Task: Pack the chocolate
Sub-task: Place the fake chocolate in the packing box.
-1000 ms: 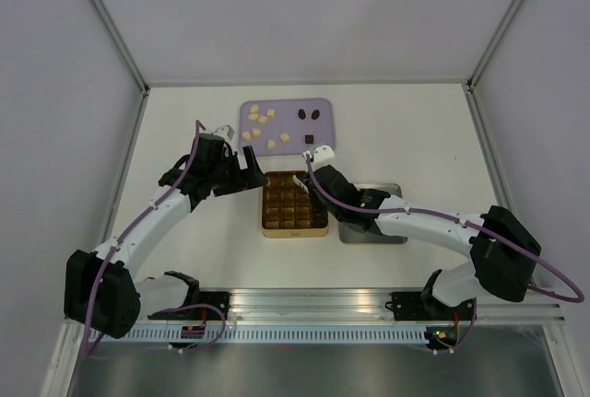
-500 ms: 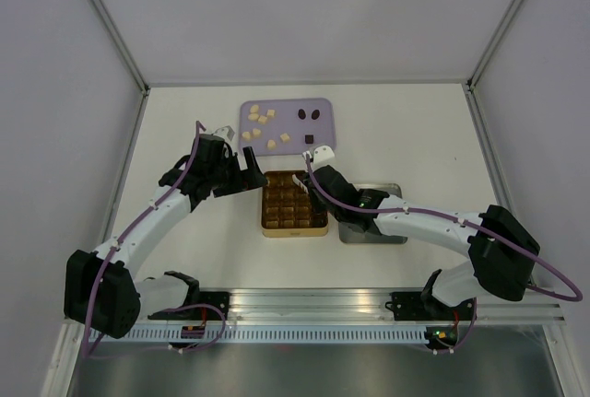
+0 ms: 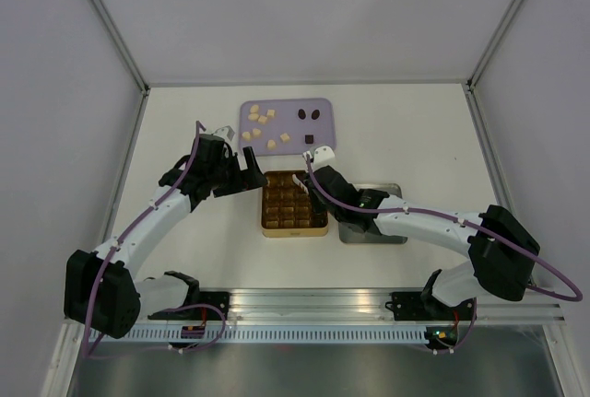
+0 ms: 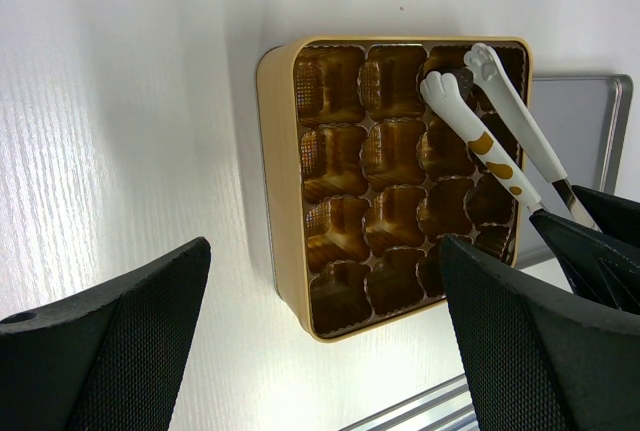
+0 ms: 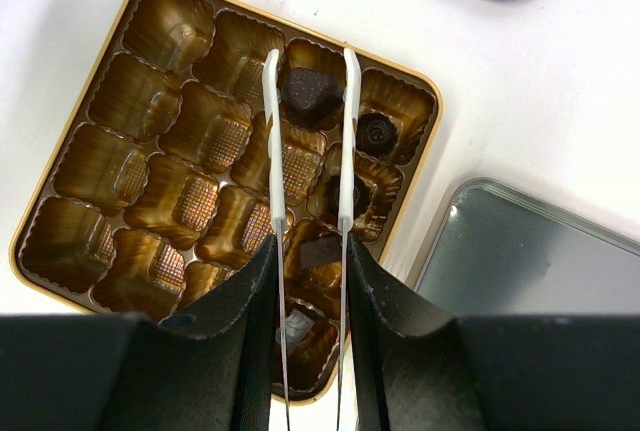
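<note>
Several pale cream chocolate pieces (image 3: 263, 121) and dark ones (image 3: 309, 113) lie on the purple tray (image 3: 324, 104). The gold gridded tin (image 3: 281, 215) sits mid-table. My right gripper (image 5: 310, 251) is shut on the tweezers (image 5: 348, 131). Their tips stand either side of a dark heart-shaped chocolate (image 5: 308, 91) resting in a far-row cell of the tin (image 5: 130, 96). Other dark pieces (image 5: 377, 131) fill cells along that side. My left gripper (image 4: 320, 351) hangs open by the tin's (image 4: 278, 181) far left corner, holding nothing; the tweezers (image 4: 480, 136) show at its far right corner.
A grey metal lid (image 5: 530, 251) lies flat right of the tin, under my right arm (image 3: 415, 222). White walls close the table at the back and sides. The rail with the arm bases (image 3: 304, 305) runs along the near edge.
</note>
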Controlling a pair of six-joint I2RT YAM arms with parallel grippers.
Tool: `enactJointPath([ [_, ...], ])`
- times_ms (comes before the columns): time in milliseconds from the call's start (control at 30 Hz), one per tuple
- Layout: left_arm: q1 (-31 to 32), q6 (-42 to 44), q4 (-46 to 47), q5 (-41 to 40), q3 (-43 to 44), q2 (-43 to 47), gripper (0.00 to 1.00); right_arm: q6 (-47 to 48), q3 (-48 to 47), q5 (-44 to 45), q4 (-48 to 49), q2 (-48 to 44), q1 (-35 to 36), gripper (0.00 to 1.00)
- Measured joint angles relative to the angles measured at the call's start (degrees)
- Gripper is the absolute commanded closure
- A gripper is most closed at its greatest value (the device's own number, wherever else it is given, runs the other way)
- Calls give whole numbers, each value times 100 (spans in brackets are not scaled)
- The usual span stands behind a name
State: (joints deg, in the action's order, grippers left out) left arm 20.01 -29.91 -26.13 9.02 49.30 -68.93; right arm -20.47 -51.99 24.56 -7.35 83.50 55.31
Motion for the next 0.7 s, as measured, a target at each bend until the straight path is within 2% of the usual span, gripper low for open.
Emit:
enactJointPath([
  [700,0,0,0,0,0,0,0,-39,0,2,-92,0,35,59],
])
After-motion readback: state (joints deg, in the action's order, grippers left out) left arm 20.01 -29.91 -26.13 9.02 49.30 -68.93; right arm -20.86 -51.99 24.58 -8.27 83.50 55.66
